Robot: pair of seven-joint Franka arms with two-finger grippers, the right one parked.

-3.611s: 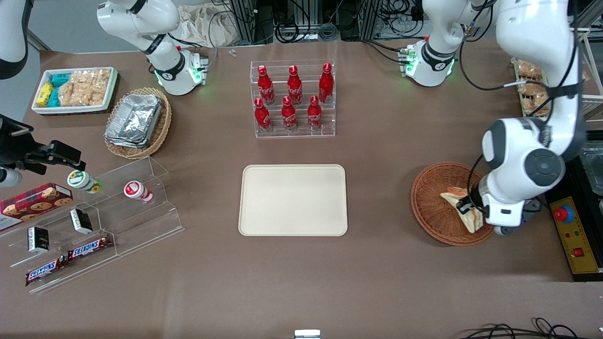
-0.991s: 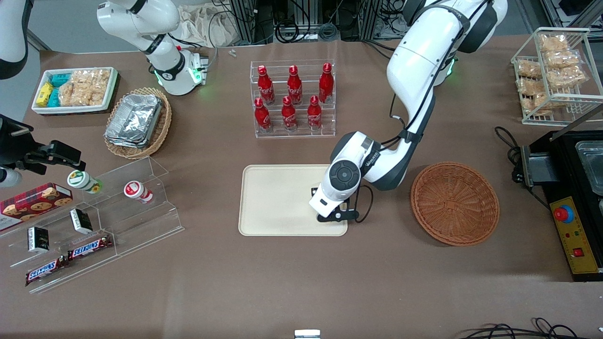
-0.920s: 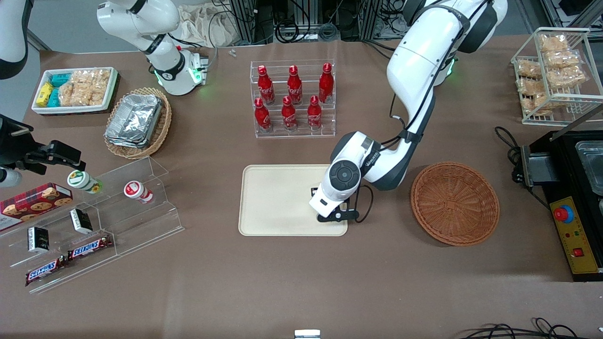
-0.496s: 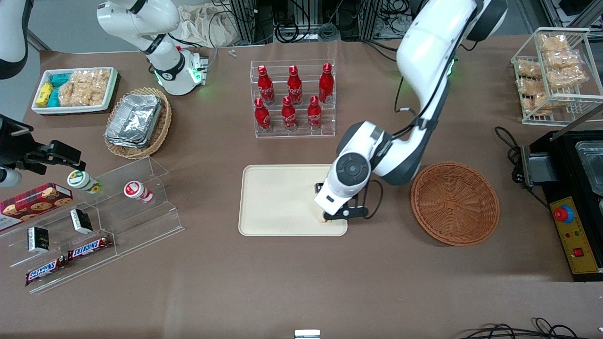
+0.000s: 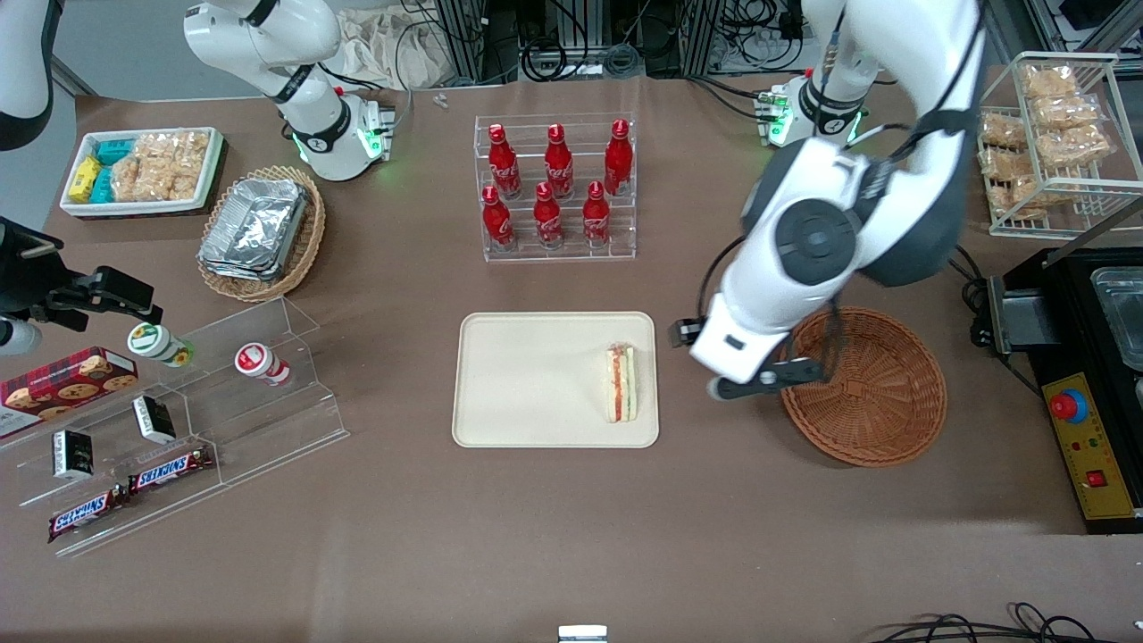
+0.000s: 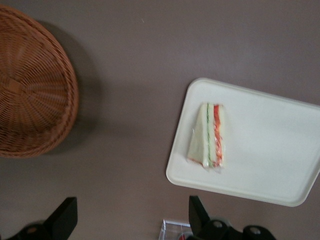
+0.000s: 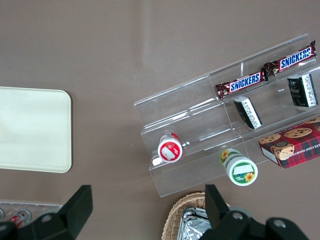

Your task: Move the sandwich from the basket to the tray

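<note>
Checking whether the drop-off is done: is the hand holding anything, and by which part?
Nothing is held. The hand is open, raised between tray and basket; the sandwich lies free on the tray.

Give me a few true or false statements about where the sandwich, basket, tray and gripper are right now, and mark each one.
1. The sandwich lies on the tray. True.
2. The basket holds the sandwich. False: nothing lies in the basket.
3. The gripper grips the sandwich. False: it is open, raised above the table between tray and basket.
4. The sandwich sits near the tray's edge closest to the basket. True.
5. The basket rests on the tray. False: it sits apart on the table.
</note>
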